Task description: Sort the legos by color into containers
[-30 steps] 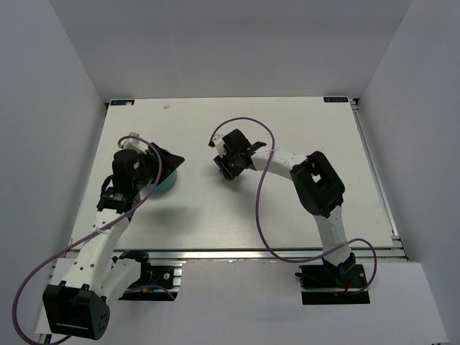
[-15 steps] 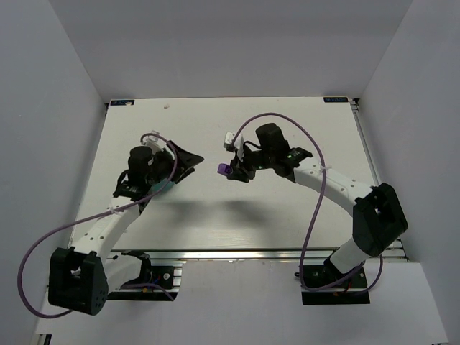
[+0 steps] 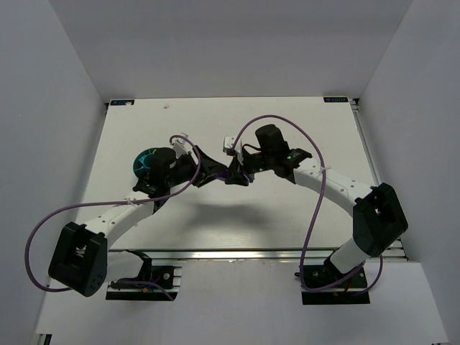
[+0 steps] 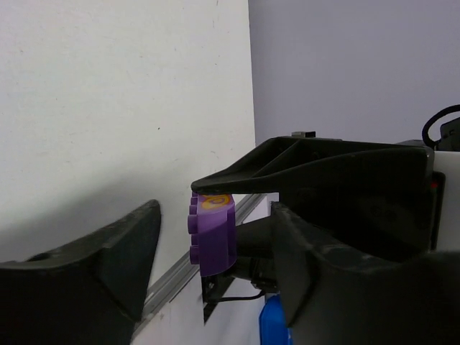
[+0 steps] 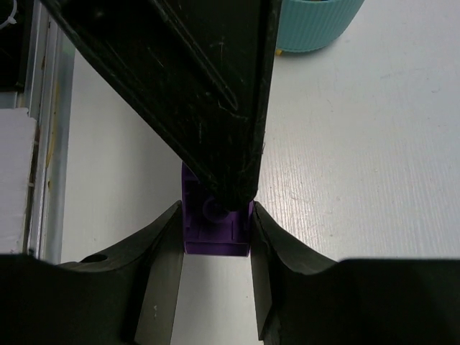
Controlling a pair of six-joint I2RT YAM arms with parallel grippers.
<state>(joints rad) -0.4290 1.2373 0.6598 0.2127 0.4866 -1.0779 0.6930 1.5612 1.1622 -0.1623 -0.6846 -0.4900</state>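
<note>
Brick: a small purple studded plastic lego brick (image 5: 215,233) hangs above the middle of the white counter (image 3: 287,215), pinched from both sides.
Right hand: the right hand (image 3: 236,175) is narrowed onto the brick, with one black finger flat against each side of it.
Left hand: the left hand (image 3: 210,167) stands wide, its wedge-shaped black fingers (image 4: 108,262) on either side of the same brick with a gap showing on each side.
In the way: seen from the right wrist, one left finger crosses over the brick's top and hides part of it. The two hands meet tip to tip.
Bowl: a round teal plastic bowl (image 5: 316,29) with a ribbed outer wall sits on the counter left of the hands, partly under the left arm. Its inside cannot be made out.
Surfaces: the counter is matte and faintly speckled. The fingers are smooth and finely scratched. The brick is glossy, with studs along one side and an orange-yellow mark on one face.
Cable: a purple cable (image 3: 273,122) arches over the right arm.
Edges: an aluminium rail (image 3: 237,253) runs along the near edge and grey walls (image 3: 43,108) close the sides. Bare counter shows beyond and right of the hands.
</note>
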